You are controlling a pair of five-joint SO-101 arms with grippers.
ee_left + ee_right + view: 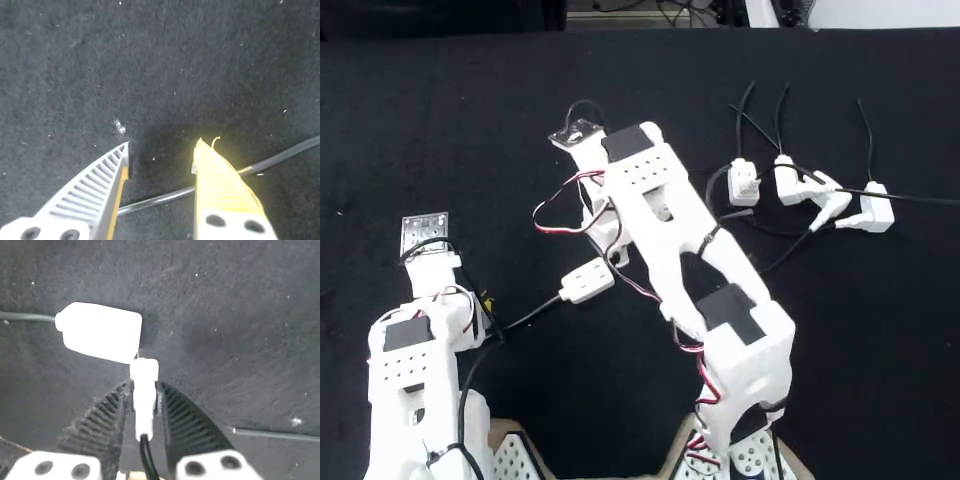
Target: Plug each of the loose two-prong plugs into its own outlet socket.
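**A:** Right side, from the gripper out?
**B:** Right gripper (144,387) closed on a white two-prong plug (144,371), its black cord trailing back between the fingers. The plug's front end hovers by the near corner of the white outlet socket (100,332), which lies flat on the black tabletop (235,315). The prongs are not seated yet.
**A:** Left?
**B:** Left gripper (162,143) open, tips low over the tabletop, straddling a grey cable (155,200).
**A:** Elsewhere?
**B:** Other white plugs and sockets (787,180) with black cords, clustered well apart from that socket.

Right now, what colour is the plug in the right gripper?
White plug; right wrist view shows it best.
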